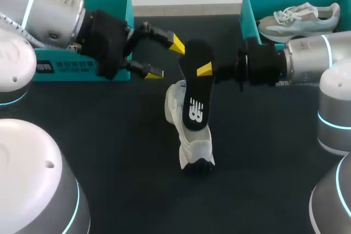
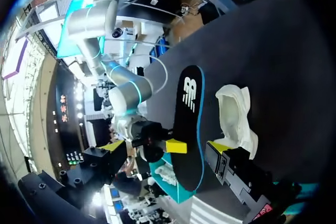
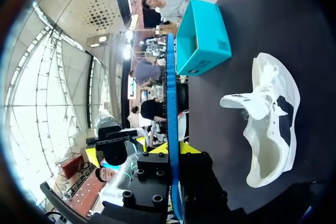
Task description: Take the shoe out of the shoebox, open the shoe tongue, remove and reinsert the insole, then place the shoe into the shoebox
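1. Clamping the black insole (image 1: pixel 196 94) from both faces, your right fingers (image 1: pixel 204 69) grip it near its upper end. It is held up over the desk (image 1: pixel 109 135) with its printed face toward the head camera. In the right wrist view it shows edge-on as a thin blue line running out between the two yellow tips.
2. Your left fingers (image 1: pixel 175 43) are released and spread, holding nothing. They sit just beside the insole's upper end, on the side your left arm comes in from. In the left wrist view the insole lies ahead, between the two spread tips, but you cannot tell whether the nearer tip touches its edge.
3. Your white shoe (image 1: pixel 189 130) lies on the desk under the insole's lower end, outside both boxes. The right wrist view shows it upright on its sole with the tongue pulled out and the opening bare. Whether the insole's lower end touches the shoe cannot be told.
4. Count one insole.
5. Count two shoes: the white one on the desk and a grey-green shoe (image 1: pixel 299 17) resting inside the right shoebox (image 1: pixel 249 9).
6. Count two teal shoeboxes: that right one behind your right arm, and the left shoebox (image 1: pixel 107 4) behind your left arm.
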`<state>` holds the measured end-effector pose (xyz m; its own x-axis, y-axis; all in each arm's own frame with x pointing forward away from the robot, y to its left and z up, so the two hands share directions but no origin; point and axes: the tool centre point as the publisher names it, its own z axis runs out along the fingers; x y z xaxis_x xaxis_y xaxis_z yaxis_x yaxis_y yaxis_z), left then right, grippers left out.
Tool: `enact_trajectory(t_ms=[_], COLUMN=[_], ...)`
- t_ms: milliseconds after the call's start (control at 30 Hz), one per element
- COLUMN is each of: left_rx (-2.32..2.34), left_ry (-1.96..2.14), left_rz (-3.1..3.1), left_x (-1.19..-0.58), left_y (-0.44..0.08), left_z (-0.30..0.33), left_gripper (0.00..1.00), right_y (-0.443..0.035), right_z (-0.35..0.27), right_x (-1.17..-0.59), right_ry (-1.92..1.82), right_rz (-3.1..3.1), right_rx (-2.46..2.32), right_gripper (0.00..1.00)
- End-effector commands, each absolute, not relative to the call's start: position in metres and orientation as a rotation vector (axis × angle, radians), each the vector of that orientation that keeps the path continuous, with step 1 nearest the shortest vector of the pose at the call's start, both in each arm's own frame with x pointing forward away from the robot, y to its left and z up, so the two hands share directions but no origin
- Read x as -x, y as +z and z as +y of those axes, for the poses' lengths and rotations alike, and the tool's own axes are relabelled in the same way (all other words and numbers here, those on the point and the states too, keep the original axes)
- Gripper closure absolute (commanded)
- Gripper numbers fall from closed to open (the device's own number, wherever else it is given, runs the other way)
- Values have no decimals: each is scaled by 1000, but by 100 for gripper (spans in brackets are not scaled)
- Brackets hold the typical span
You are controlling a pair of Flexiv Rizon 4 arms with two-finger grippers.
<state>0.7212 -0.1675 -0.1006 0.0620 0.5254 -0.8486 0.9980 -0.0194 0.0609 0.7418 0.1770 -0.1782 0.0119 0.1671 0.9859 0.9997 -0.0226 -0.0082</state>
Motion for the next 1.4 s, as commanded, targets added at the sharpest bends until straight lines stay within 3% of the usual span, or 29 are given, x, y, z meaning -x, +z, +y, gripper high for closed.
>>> enact_trajectory(t_ms=[33, 633, 1400], left_rx=[-1770, -2139, -2232], left_ry=[-643, -75, 67], left_rz=[1788, 2139, 2265], left_x=[-725, -734, -748], left_y=[-84, -104, -106], left_z=[-181, -174, -188], left_gripper=[0, 0, 0], right_y=[-181, -184, -187], right_z=[180, 186, 195], right_x=[-741, -741, -741], right_ry=[-1128, -1118, -1098], right_rz=[-1312, -1312, -1317], right_rx=[1359, 1369, 1366], right_gripper=[100, 100, 100])
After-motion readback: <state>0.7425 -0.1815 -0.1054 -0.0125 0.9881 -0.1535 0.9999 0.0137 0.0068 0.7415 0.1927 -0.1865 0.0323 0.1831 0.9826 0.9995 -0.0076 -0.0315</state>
